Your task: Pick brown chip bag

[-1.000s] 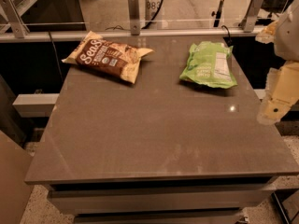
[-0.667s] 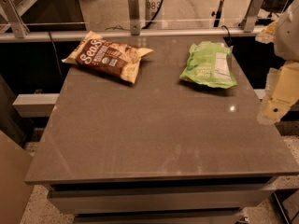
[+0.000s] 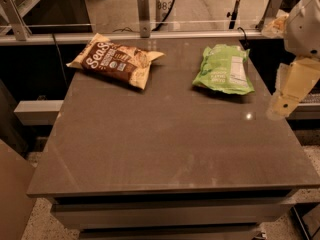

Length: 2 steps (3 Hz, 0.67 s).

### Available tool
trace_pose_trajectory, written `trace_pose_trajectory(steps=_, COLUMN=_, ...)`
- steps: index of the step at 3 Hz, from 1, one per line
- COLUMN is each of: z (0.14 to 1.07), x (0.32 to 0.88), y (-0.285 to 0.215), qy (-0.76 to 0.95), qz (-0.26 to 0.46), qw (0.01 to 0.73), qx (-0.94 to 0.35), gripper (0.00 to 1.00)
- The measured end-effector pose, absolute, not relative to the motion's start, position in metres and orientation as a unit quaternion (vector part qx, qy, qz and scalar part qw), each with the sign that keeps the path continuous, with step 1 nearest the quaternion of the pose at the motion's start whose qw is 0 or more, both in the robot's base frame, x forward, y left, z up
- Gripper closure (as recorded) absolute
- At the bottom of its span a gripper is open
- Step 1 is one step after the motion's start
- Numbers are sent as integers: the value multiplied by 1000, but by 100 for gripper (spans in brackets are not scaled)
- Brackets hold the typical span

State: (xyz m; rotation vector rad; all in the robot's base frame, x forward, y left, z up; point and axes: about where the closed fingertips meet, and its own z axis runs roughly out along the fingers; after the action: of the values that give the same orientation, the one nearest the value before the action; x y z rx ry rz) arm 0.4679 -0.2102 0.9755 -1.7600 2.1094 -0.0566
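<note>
The brown chip bag (image 3: 116, 60) lies flat at the far left of the grey table (image 3: 165, 144). It has a dark brown centre panel with white script and cream edges. The gripper (image 3: 283, 103) hangs at the right edge of the view, beside the table's right side and far from the brown bag. It holds nothing that I can see.
A light green snack bag (image 3: 224, 70) with a white label lies at the far right of the table, close to the gripper. A metal rail (image 3: 145, 34) with posts runs behind the table's far edge. The white arm body (image 3: 304, 26) is at the upper right.
</note>
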Motion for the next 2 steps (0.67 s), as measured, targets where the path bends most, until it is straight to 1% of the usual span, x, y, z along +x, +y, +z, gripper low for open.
trace_pose_trajectory(steps=1, z=970, x=507, y=-196, qy=717, qz=-1, qw=222, qx=-660, gripper=0)
trace_pose_trajectory(steps=2, z=951, x=571, y=-169, qy=671, qz=46, qw=270, qx=-689, gripper=0)
